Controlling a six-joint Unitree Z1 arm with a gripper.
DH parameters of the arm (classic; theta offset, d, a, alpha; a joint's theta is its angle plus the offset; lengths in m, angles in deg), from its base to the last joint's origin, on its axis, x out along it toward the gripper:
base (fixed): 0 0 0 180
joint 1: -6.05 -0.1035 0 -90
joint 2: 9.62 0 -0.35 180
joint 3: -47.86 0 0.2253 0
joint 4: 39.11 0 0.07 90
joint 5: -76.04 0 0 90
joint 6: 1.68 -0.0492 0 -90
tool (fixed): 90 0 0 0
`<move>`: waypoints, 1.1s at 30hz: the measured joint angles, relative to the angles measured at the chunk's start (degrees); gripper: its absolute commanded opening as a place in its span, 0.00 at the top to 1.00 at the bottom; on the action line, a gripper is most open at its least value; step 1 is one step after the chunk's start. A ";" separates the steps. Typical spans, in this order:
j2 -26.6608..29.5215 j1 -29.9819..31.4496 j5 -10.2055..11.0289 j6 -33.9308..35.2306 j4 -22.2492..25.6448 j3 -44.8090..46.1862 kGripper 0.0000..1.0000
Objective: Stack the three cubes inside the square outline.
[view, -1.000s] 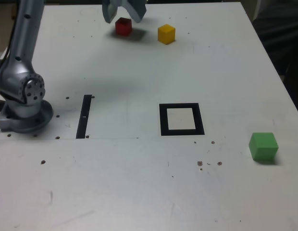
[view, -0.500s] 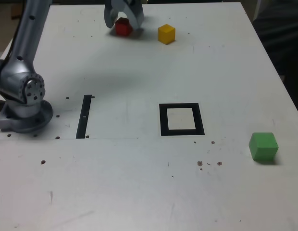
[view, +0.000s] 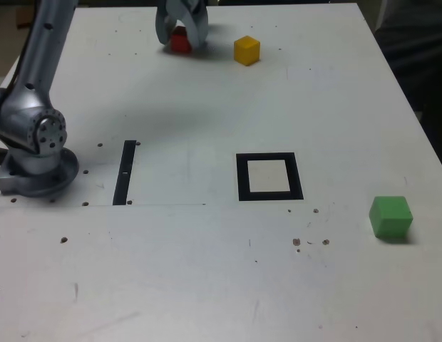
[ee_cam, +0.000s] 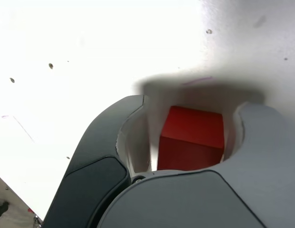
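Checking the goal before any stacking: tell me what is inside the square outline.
Inside the square outline only its pale off-white centre shows; no cube sits there. Red cube is between the gripper fingers, yellow cube and green cube lie elsewhere. Nothing covers it.

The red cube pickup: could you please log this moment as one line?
gripper: around red cube, closure unclear | yellow cube, green cube: on table | square outline: empty

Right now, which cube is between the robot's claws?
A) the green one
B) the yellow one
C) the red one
C: the red cube sits between the fingers of the gripper, while the yellow cube and green cube sit alone on the table.
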 measured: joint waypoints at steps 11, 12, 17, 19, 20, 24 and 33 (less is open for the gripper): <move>0.70 0.16 -2.73 -0.03 0.02 0.80 0.67; 0.82 0.20 -2.80 -0.03 0.04 0.89 0.67; 1.58 0.39 -4.25 0.21 0.08 1.17 0.67; 2.15 0.54 -5.09 0.63 0.08 1.33 0.67; 2.58 0.68 -5.44 1.01 0.08 1.42 0.67; 4.89 1.76 -6.06 3.37 0.08 2.58 0.67; 11.37 7.04 -5.59 12.06 0.79 8.37 0.67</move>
